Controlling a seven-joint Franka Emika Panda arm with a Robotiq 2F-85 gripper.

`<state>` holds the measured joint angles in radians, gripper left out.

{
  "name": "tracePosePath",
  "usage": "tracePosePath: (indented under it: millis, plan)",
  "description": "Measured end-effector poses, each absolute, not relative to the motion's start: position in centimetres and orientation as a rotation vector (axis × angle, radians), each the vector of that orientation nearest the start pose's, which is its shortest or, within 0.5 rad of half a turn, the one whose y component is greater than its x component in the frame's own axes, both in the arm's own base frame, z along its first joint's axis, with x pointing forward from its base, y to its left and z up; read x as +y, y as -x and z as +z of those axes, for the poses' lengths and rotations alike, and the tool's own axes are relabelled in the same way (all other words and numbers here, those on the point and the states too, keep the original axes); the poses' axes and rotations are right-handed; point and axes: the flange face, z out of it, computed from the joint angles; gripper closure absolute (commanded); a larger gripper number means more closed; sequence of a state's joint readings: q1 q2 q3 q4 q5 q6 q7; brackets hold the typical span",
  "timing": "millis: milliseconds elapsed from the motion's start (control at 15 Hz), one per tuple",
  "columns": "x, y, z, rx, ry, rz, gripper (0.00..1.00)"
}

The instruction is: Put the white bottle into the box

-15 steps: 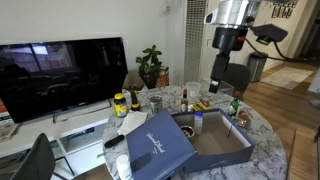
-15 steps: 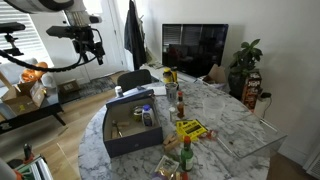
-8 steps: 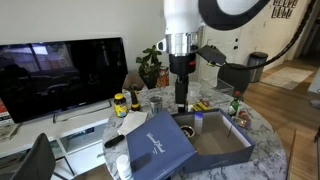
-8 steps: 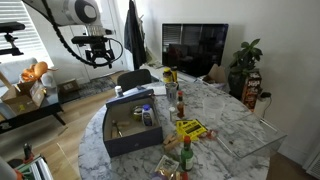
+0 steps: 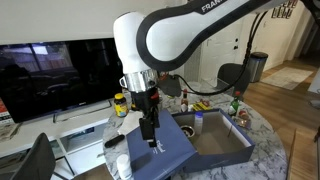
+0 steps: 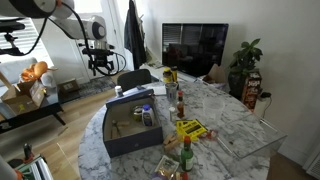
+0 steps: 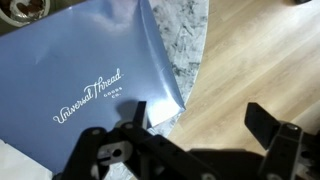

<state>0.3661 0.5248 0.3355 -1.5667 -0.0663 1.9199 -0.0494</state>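
The navy box lies open on the marble table, and also shows in an exterior view. The small white bottle stands upright inside it near one wall; it shows in an exterior view too. The navy lid with white script lies beside the box at the table's edge. My gripper hangs open and empty over the lid's outer corner. In the wrist view its jaws frame wooden floor past the table edge. It is well apart from the bottle.
A yellow-labelled dark jar, sauce bottles and a yellow packet crowd the table. A slim white bottle stands near the lid. A television, a plant and a chair surround the table.
The arm has swung from beyond the box, across it, to above the lid at the table's edge, and has come lower. The bottle and the box have not moved.
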Motion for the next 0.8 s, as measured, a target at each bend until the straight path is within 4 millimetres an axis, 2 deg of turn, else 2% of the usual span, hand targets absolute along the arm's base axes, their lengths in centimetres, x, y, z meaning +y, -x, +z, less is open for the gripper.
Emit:
tracePosePath:
  millis: [133, 400, 533, 667, 800]
  plan:
    - [40.6, -53.7, 33.9, -1.118, 2.865, 0.263, 0.00]
    - [40.6, -53.7, 35.0, -1.121, 2.867, 0.236, 0.00]
    - [40.7, -54.6, 34.7, -1.118, 2.860, 0.136, 0.00]
    - [40.7, -56.5, 32.9, -1.111, 2.826, -0.030, 0.00]
    - [40.6, -58.2, 29.6, -1.120, 2.791, -0.129, 0.00]
